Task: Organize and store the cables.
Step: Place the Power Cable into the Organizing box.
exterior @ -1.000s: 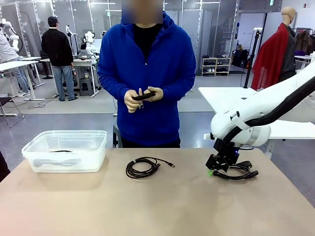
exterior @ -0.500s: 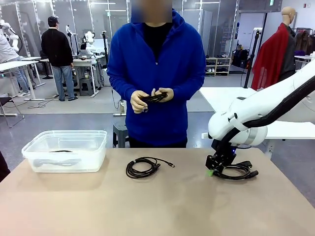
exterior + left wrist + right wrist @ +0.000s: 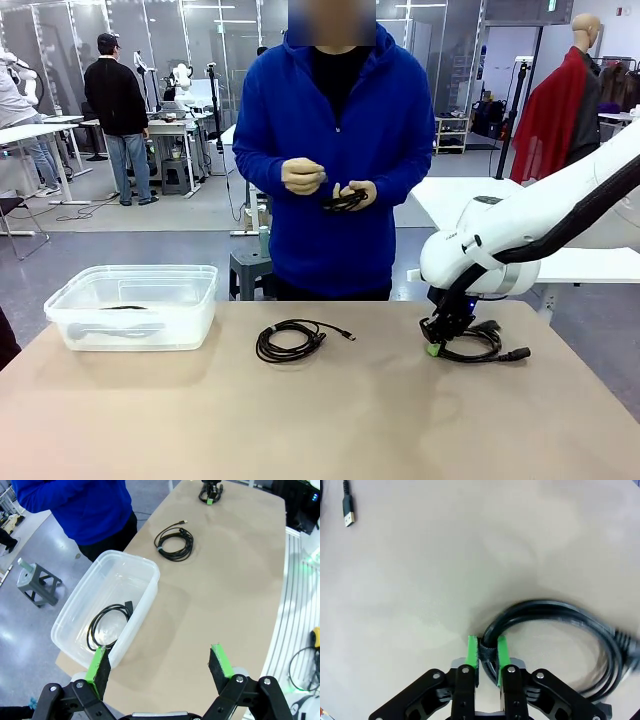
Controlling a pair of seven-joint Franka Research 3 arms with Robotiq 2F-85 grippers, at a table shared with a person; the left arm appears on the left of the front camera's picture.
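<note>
One coiled cable (image 3: 555,611) tight between the right fingers (image 3: 472,652); left fingers (image 3: 98,664) wide apart, empty.

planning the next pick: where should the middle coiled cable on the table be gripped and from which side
Probably the bunched strands on the rim of the middle cable, away from its loose plug end. Come straight down from above, straddling the bundle: the coil lies flat on the table, so no side offers an edge.
</note>
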